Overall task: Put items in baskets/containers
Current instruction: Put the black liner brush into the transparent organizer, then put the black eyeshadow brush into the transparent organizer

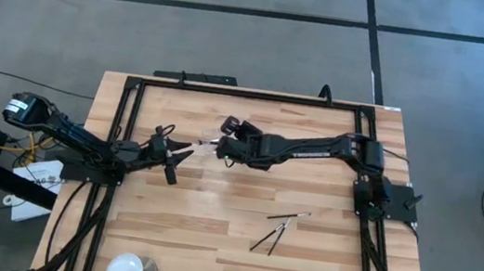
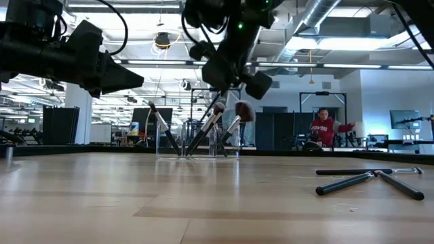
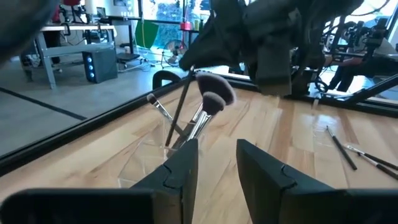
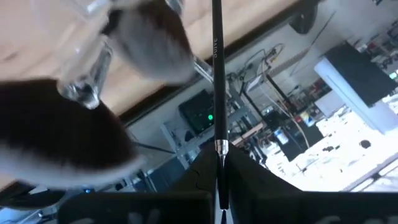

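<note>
wooden table (image 1: 210,234) in an open workshop; right end effector (image 4: 219,163) clamps a brush (image 4: 216,74).

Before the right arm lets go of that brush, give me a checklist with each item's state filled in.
1. Right gripper shut on the held brush: ok, the fingers pinch its bristle end.
2. Held brush lined up over the clear container: ok, it slants down into the container in the low view.
3. Brushes already in the container standing inside, leaning: ok.
4. Left gripper clear of the container: ok, it is open and holds nothing beside it.
5. Held brush's lower end resting on the container floor: cannot tell.
6. Brushes left on the table: not ok, three still lie outside.
</note>
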`<state>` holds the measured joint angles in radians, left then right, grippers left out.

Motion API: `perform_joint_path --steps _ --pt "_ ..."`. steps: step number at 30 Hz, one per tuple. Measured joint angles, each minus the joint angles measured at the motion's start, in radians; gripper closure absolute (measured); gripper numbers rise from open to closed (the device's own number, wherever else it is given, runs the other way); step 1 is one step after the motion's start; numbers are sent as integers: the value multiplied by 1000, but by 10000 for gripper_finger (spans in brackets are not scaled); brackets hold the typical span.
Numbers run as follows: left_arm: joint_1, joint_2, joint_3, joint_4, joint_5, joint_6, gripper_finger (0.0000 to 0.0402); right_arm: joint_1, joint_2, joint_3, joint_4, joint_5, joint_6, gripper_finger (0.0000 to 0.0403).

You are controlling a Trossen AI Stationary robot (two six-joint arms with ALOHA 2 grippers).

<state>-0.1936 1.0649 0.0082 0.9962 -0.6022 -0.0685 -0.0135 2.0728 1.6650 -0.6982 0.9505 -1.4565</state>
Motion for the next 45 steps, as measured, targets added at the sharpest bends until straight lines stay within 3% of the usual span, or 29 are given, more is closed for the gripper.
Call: perform_joint_path --steps 8,17,19,23,25,28,32,35,39,42,45 --pt "0 0 0 0 0 0 295 0 46 0 50 -36 -1 372" --pt "0 0 1 0 1 0 295 6 56 1 140 10 65 345" --pt "0 0 1 0 3 -1 295 19 55 1 156 43 130 344" --pt "0 0 1 0 4 -20 295 73 12 0 150 207 221 344" --pt "0 0 1 0 4 -26 296 104 -51 0 100 208 327 344" --pt "0 0 1 0 4 -28 296 139 -181 2 -46 119 590 344" --pt "0 0 1 0 4 -51 296 159 -376 -13 -266 1 1092 349" --pt "0 0 1 0 4 -52 296 169 -520 -103 -350 -108 1370 354" --pt "0 0 1 0 4 -53 296 228 -690 -365 -234 -276 1453 357" --pt "0 0 1 0 4 -55 296 294 -831 -593 -5 -418 1449 357" --pt "0 0 1 0 4 -77 296 359 -976 -803 276 -466 1442 357"
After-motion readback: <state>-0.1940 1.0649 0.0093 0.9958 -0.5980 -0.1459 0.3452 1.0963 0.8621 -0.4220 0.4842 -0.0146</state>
